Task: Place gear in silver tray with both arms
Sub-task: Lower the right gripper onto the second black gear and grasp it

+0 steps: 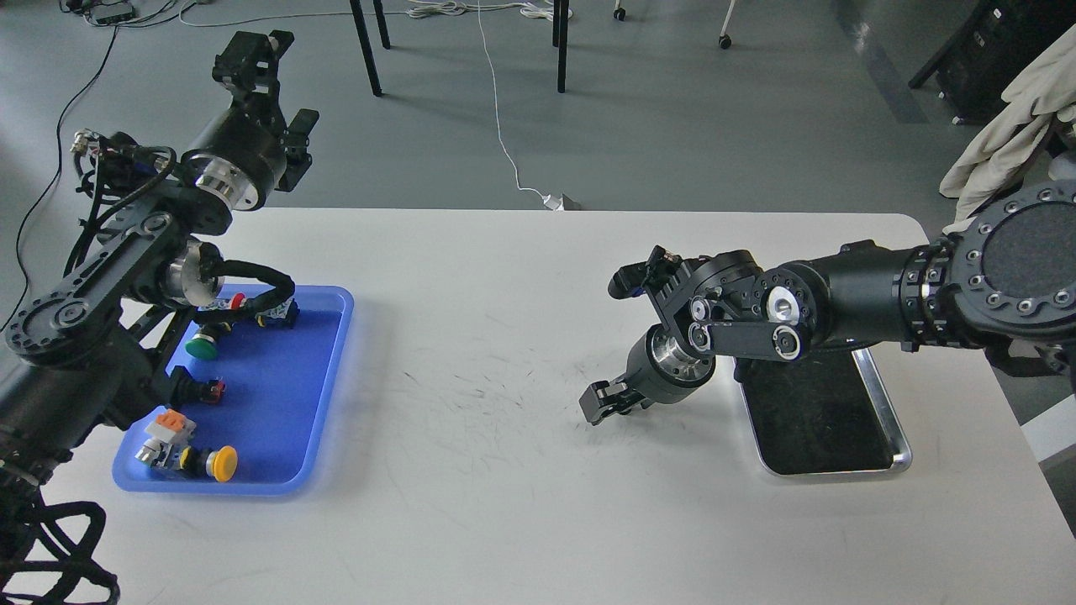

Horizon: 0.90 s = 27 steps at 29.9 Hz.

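Observation:
The silver tray (893, 423) lies at the table's right, empty, its far end hidden under my right forearm. My right gripper (600, 405) is low over the white table, just left of the tray, pointing left and down. Its dark fingers cannot be told apart. No gear shows apart from the gripper; the spot under it is hidden. My left gripper (271, 94) is raised high beyond the table's back left corner, open and empty.
A blue plastic tray (332, 370) at the left holds several push buttons, among them a yellow one (222, 463) and a green one (201, 346). My left arm's elbow (101, 336) hangs over it. Chair legs and cables are on the floor behind.

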Motion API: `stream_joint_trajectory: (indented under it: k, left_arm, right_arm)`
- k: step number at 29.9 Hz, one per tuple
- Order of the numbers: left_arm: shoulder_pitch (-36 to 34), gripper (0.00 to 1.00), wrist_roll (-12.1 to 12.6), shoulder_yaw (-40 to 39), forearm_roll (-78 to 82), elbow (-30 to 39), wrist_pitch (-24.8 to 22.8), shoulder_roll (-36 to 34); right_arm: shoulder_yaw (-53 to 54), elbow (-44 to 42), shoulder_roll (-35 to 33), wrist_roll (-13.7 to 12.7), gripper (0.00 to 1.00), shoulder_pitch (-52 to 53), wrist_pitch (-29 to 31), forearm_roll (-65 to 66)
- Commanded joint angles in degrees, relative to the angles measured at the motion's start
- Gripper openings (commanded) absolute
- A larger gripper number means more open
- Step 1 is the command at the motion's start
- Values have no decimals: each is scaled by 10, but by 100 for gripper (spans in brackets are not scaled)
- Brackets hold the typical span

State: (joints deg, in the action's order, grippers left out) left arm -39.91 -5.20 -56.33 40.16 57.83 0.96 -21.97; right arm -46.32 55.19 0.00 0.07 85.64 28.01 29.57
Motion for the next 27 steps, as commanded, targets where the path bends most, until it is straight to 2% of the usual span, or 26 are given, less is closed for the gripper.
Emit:
stream_joint_trajectory:
  k: [1, 3, 9, 17, 23, 27]
  left_arm:
    - [0, 98, 0, 0, 0, 0, 0, 0]
    - [0, 98, 0, 0, 0, 0, 0, 0]
    - [0, 98, 0, 0, 0, 0, 0, 0]
    - [0, 98, 0, 0, 0, 0, 0, 0]
    - [0, 98, 0, 0, 0, 0, 1, 0]
    - [-1, 98, 0, 0, 0, 0, 1, 0]
  right_arm:
    - [0, -3, 0, 0, 66, 0, 0, 1]
    - [0, -3, 0, -1, 61, 0, 0, 2]
    - [-2, -3, 0, -1, 39, 1, 0, 25]
    - [-11, 0, 0, 2, 20, 4, 0, 25]
    - [-8, 11, 0, 6, 17, 29, 0, 22]
    - [6, 69, 0, 7, 17, 87, 0, 22]
